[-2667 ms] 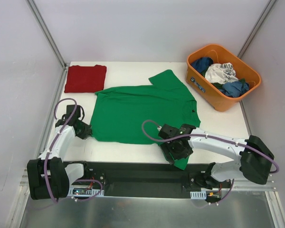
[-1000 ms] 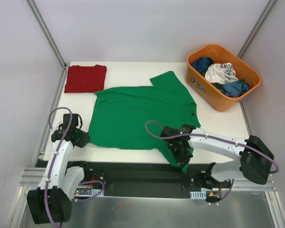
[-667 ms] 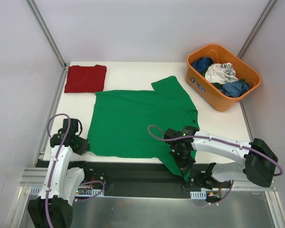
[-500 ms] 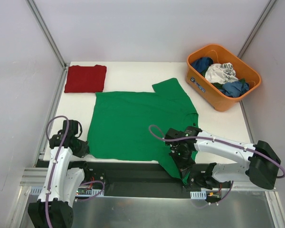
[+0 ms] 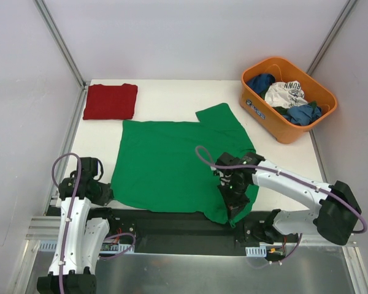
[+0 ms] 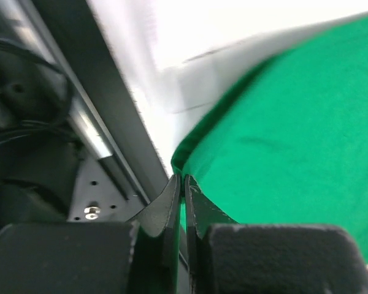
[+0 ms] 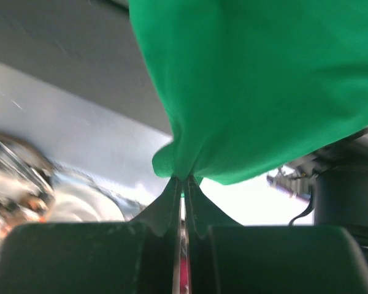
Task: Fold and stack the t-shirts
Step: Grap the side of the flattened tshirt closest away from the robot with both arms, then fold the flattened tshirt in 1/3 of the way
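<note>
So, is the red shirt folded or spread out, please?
Folded: the red shirt lies as a compact rectangle with no sleeves showing.

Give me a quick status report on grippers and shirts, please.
Left gripper shut on green shirt, near-left corner. Right gripper shut on its near-right edge. Red shirt folded, far left. Orange basket apart, far right.
</note>
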`<move>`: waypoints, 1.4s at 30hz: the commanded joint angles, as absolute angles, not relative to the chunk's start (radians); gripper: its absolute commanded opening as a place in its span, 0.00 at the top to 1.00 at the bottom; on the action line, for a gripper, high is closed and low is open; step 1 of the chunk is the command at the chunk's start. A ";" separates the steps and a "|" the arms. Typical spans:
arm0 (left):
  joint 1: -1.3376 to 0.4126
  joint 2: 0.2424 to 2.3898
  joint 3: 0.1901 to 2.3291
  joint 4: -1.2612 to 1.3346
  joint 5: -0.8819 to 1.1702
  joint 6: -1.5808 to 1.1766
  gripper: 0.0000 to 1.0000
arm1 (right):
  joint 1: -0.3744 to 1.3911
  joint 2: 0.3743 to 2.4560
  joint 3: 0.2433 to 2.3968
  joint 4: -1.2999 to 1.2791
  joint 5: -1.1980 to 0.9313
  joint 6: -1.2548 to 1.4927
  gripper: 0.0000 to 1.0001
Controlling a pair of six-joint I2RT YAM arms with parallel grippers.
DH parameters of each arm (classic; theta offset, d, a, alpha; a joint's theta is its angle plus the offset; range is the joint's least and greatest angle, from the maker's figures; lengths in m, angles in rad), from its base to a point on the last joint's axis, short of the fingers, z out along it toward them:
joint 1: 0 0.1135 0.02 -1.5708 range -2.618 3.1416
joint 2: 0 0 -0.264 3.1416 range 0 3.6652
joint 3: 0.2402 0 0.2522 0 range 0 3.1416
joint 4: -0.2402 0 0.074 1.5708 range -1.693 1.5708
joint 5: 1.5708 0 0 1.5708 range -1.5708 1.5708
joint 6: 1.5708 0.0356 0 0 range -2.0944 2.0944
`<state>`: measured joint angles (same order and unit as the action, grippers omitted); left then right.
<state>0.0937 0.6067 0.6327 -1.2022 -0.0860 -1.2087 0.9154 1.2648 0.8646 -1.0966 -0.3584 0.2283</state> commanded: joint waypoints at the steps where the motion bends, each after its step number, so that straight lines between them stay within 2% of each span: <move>1: 0.100 0.652 0.637 -1.120 -0.031 -1.200 1.00 | 0.786 1.215 0.955 -1.134 -0.285 0.169 0.99; 6: 0.100 0.690 0.683 -1.062 -0.058 -1.180 1.00 | 0.684 1.264 1.070 -1.159 -0.269 0.062 0.99; 16: 0.100 0.912 0.807 -0.948 -0.103 -1.141 1.00 | 0.503 1.436 1.287 -1.152 -0.212 -0.032 0.99; 26: 0.101 1.156 0.896 -0.783 -0.098 -1.089 1.00 | 0.430 1.644 1.428 -1.088 -0.152 -0.061 0.99; 36: 0.100 1.391 0.982 -0.739 -0.170 -1.015 1.00 | 0.376 1.825 1.543 -1.034 0.050 -0.083 0.97; 38: 0.101 1.422 0.997 -0.735 -0.179 -1.000 0.85 | 0.371 1.862 1.575 -1.025 0.067 -0.094 0.91; 39: 0.100 1.434 1.006 -0.735 -0.178 -0.993 0.72 | 0.367 1.876 1.588 -1.023 0.080 -0.100 0.86; 40: 0.100 1.446 1.028 -0.735 -0.172 -0.974 0.48 | 0.367 1.890 1.601 -1.023 0.096 -0.101 0.84; 41: 0.101 1.457 1.037 -0.735 -0.163 -0.966 0.29 | 0.365 1.913 1.636 -1.025 0.119 -0.100 0.81; 42: 0.101 1.472 1.048 -0.736 -0.140 -0.956 0.15 | 0.364 1.920 1.650 -1.028 0.182 -0.077 0.71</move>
<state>0.0937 1.4322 0.9787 -0.7380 -0.1341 -1.0042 0.3702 1.8843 1.5528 -1.0298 0.0319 -0.0769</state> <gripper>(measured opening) 0.608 0.176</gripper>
